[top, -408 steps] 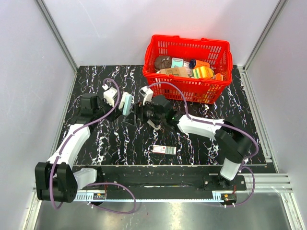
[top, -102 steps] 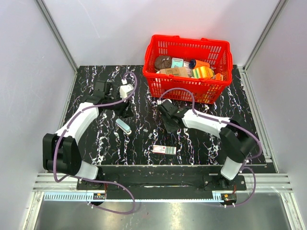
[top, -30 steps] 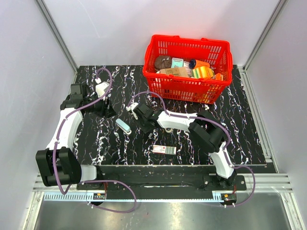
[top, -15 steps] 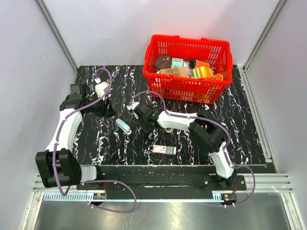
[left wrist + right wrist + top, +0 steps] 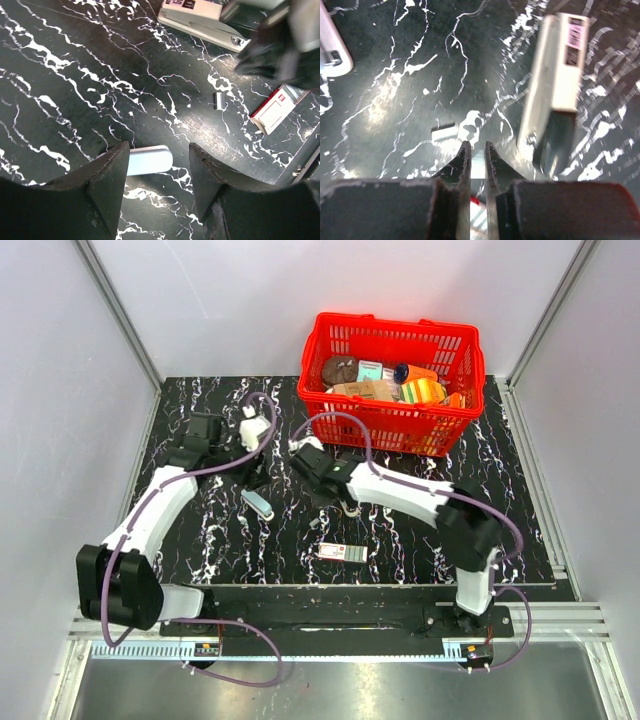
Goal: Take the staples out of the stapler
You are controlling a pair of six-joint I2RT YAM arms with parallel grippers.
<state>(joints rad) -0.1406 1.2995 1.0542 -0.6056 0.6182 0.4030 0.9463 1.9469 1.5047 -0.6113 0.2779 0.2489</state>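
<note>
Now the stapler (image 5: 258,504) lies on the counter (image 5: 230,550) just below the left gripper (image 5: 159,147), jaws wide; the right gripper (image 5: 477,144) has jaws nearly closed. Probably light and slick, apt to skid: pinch its long sides mid-body.

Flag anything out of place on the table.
A short staple strip lies loose on the table, apart from the stapler and the staple box. It sits alone on the bare surface, in no container. Nothing else stands out.
</note>
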